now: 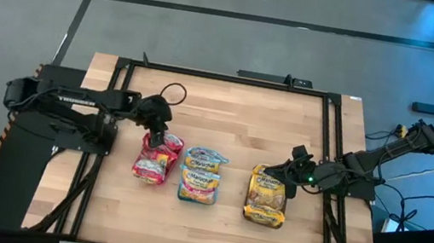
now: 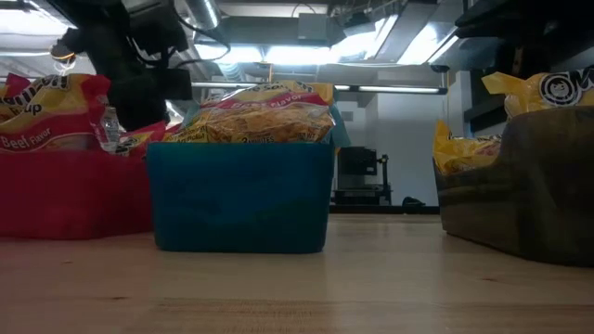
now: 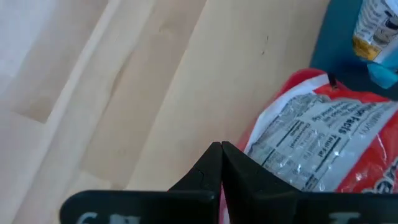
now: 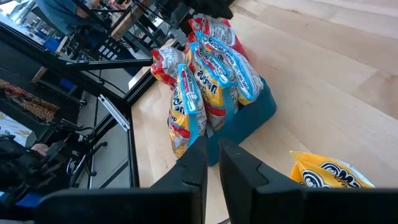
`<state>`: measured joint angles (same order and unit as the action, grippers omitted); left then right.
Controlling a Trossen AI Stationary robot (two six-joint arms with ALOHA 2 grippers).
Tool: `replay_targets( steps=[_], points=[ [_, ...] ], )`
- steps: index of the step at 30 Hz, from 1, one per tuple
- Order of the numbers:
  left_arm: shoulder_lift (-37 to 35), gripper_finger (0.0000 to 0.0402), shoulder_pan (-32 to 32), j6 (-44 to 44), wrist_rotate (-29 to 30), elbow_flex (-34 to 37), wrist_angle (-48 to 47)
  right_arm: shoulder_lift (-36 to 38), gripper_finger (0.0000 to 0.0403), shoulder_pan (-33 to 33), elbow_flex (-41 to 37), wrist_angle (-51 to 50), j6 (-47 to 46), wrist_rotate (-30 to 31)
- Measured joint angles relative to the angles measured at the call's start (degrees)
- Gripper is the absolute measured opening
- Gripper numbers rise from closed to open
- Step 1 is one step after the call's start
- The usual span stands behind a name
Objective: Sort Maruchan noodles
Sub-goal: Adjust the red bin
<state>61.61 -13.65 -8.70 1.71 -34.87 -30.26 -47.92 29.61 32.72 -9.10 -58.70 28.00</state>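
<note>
Three trays sat in a row on the wooden table [image 1: 227, 114], each heaped with Maruchan packets. The red tray [image 2: 65, 199] on the left held the red packets [image 1: 155, 157], the teal tray [image 2: 241, 197] in the middle held the blue-edged packets [image 1: 201, 173], and the dark grey tray [image 2: 520, 209] on the right held the yellow packets [image 1: 266, 196]. The left gripper [image 1: 155, 136] hung over the far edge of the red pile with its fingers [image 3: 214, 171] pressed together and nothing between them; a red packet lay just beside and below them, its printed back showing. The right gripper [image 1: 289, 184] hovered at the right side of the yellow pile, its fingers [image 4: 196, 165] drawn in to a thin slit with nothing visibly caught in them. From that wrist the blue-edged packets stood upright in the teal tray, with the red pile behind them and one yellow packet close below.
</note>
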Motion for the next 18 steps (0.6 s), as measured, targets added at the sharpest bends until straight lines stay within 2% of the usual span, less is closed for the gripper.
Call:
replay_targets(
  steps=[7,18],
  points=[
    [2.1,0.0002,-0.2,0.5,-5.5,-0.2,-1.7,0.0,0.0039,0.0,0.0,-0.1,0.0,-0.1],
    [1.9,0.0002,0.7,-0.1,-6.0,-0.3,-8.3,0.0,0.0039,0.0,0.0,-0.4,0.0,-2.1]
  ],
)
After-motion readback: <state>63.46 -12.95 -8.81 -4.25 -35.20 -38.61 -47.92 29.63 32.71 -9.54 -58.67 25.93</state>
